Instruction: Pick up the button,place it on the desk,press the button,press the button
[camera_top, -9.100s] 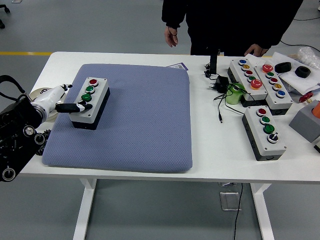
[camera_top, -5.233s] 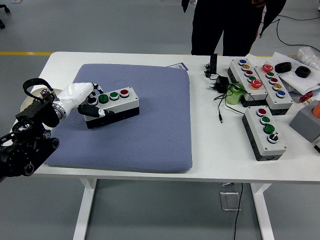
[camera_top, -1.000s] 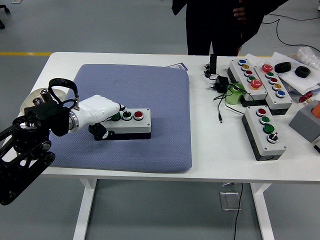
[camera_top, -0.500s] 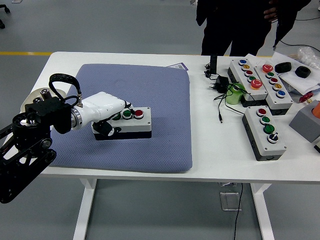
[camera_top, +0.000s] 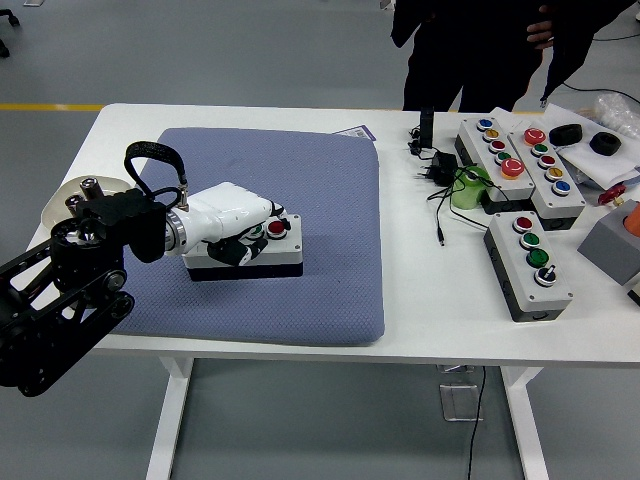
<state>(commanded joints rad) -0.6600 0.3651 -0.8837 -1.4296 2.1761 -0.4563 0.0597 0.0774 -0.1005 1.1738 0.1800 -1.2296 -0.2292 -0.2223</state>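
This is a robotics lab or test workshop. A plain white table (camera_top: 300, 345) with white legs stands on a grey industrial floor (camera_top: 200, 50) marked at the far left by a yellow line (camera_top: 50, 106). A blue-grey pad (camera_top: 300, 200) covers the table's left part. At the right lie several grey push-button control boxes (camera_top: 528, 263) (coloured caps in rows), a black power adapter (camera_top: 441, 166) with loose cables, and other small parts. A black robot arm (camera_top: 60, 290) reaches in from the near left, and a person (camera_top: 480, 50) in dark clothes stands at the far side.
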